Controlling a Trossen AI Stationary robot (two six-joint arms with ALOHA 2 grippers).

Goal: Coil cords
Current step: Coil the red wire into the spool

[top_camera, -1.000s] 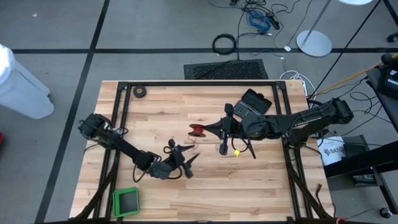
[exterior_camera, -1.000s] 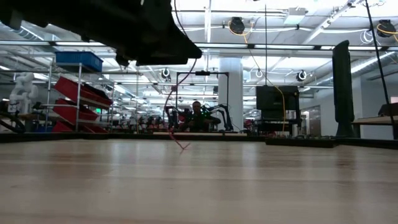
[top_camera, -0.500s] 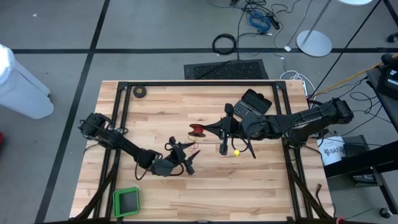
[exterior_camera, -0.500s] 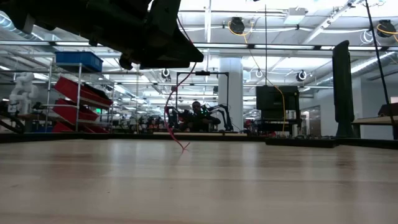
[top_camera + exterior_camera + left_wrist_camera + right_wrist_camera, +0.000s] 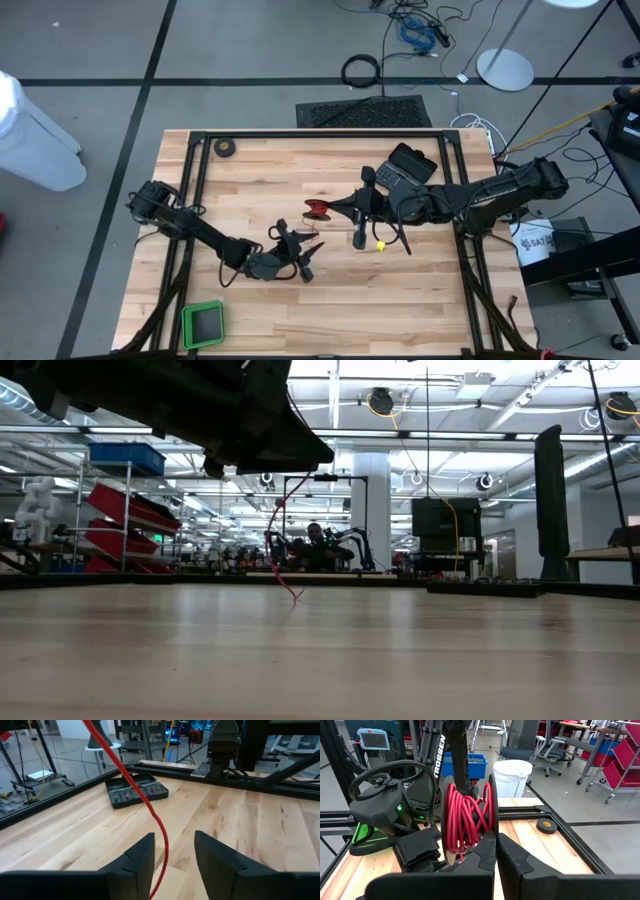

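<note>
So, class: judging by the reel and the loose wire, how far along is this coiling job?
Done: several red turns sit on the reel, clamped in the right hand. In hand: the left hand has its fingers open around the free red wire. Left: winding that loose length on.

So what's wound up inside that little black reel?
Red wire is looped between the reel's black sides, held by the shut right gripper. The reel's centre is partly covered by the wire.
</note>
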